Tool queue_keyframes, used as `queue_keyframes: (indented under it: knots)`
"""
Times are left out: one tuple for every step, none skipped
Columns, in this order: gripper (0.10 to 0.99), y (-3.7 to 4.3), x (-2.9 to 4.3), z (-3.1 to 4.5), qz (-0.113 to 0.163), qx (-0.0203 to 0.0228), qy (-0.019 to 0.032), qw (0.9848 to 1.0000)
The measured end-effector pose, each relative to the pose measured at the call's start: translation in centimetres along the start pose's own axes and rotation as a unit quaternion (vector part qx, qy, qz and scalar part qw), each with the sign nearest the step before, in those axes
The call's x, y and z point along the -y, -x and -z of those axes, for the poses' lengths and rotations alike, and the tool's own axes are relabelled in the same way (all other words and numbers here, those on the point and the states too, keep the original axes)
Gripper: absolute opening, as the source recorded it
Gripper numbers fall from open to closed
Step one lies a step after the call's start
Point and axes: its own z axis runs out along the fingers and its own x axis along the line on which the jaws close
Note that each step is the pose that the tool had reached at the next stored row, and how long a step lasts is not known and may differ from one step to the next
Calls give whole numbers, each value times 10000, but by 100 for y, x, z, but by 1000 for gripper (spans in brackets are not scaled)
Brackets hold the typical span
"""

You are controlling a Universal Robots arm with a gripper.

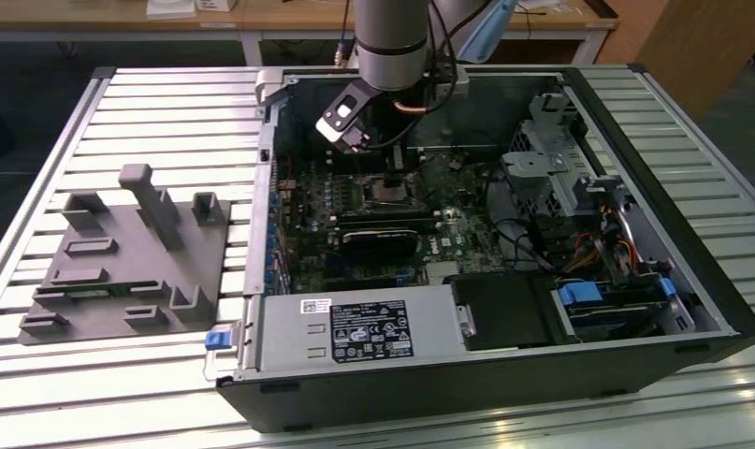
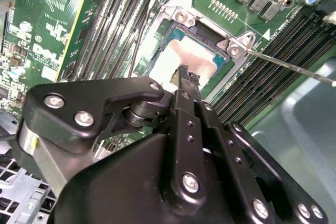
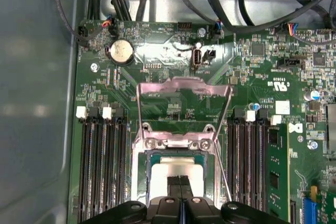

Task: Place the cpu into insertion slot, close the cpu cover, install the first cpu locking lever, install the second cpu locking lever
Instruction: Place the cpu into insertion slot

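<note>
The cpu [image 2: 197, 51] [image 3: 174, 168], a pale grey-tan square, lies flat inside the insertion slot [image 2: 237, 44] [image 3: 139, 156]. My gripper [image 2: 188, 75] [image 3: 180, 181] hangs directly over the chip's near edge, its fingers pressed together with nothing between them. Whether the tips touch the chip I cannot tell. The cpu cover [image 3: 184, 83], a thin silvery frame, stands tilted up at the far side of the socket. A thin wire lever [image 2: 290, 67] [image 3: 225, 178] sticks out beside the socket, unlatched. In the exterior view the gripper [image 1: 395, 171] reaches down into the case over the socket [image 1: 387, 192].
Long black memory slots [image 3: 100, 166] flank the socket, with a green module [image 3: 277, 171] on one side. A black card [image 1: 377, 245] lies nearer the camera, and a power supply [image 1: 352, 332] nearer still. Cables [image 3: 252, 9] hang by the board's edge. A grey fixture [image 1: 122, 257] sits at the exterior view's left.
</note>
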Motion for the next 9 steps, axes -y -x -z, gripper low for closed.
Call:
queue_keyframes:
  knots:
    - [106,0,-1,0,0,0,0,10000]
    - [106,0,-1,0,-1,-1,0,10000]
    - [106,0,-1,0,-5,0,0,10000]
    - [106,0,-1,6,-11,2,-1,10000]
    - [106,0,-2,17,-18,3,-1,10000]
    - [106,0,-4,34,-25,2,-1,10000]
    - [106,1,-5,53,-31,2,0,10000]
    - [106,1,-7,74,-37,2,-1,10000]
    - [106,2,-9,95,-43,4,-1,10000]
